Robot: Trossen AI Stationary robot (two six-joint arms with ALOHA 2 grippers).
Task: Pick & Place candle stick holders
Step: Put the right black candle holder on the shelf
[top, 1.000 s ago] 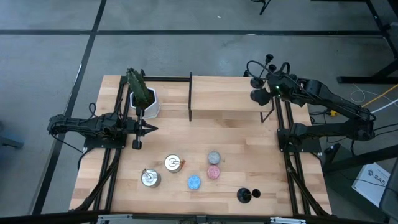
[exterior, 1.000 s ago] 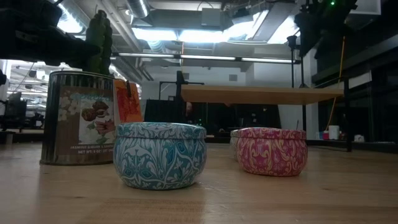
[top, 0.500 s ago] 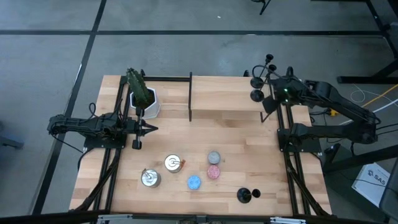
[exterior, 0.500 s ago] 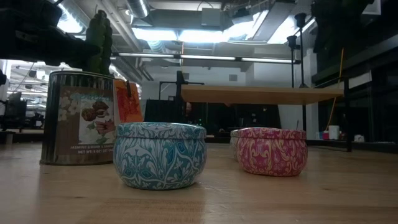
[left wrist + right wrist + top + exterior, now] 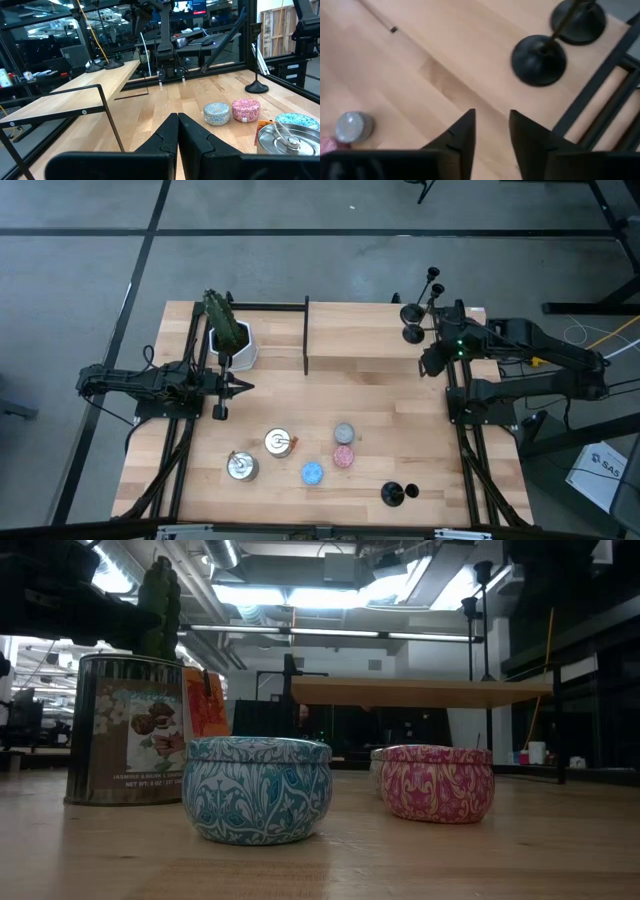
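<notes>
Two black candle stick holders stand by their round bases on the right end of a raised wooden shelf; the right wrist view shows both bases. A third holder stands on the table near the front edge. My right gripper hovers just on the near side of the shelf holders, pointing steeply down, open, with nothing between its fingers. My left gripper rests shut at the table's left, pointing level.
Small round candles, grey, pink and blue, and two silver tins sit on the near middle of the table. A cactus pot stands at the far left. The shelf's black frame posts rise from the table.
My right gripper has drawn back from among the shelf holders toward the table's near edge and tipped further down. The two holders stay upright on the shelf.
</notes>
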